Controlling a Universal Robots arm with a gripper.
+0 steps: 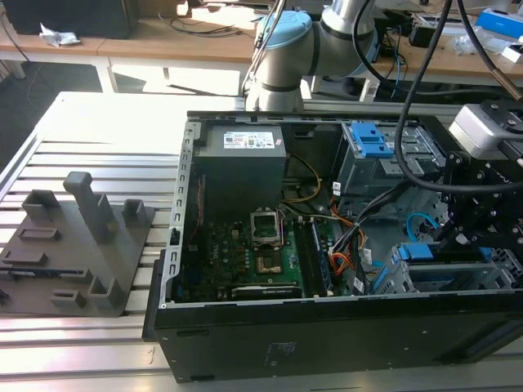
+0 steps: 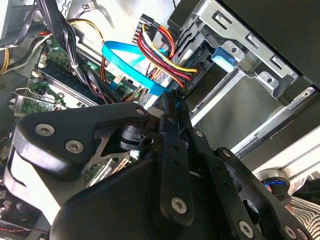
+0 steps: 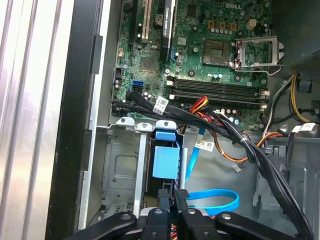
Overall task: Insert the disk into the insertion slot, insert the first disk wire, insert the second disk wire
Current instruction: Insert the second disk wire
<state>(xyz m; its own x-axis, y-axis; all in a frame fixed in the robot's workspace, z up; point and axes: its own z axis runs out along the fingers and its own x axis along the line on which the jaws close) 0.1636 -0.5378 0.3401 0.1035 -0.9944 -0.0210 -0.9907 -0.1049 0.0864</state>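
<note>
Robotics lab: slotted aluminium table [image 1: 90, 147], open computer case [image 1: 327, 327], cluttered benches [image 1: 188, 37].

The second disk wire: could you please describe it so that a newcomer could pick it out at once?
Look inside the open computer case, at the silver drive cage beside the motherboard. By the cage, close to the gripper, a thin flat cable curves in a loop: the second disk wire. It alone is light blue; the neighbouring cables are black, red, yellow or orange.

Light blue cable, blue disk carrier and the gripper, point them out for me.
light blue cable [image 3: 212, 194], first wrist view, on its flat loop.
blue disk carrier [image 3: 165, 162], first wrist view, on its flat face.
gripper [image 3: 171, 196], first wrist view, between fingertips.
</note>
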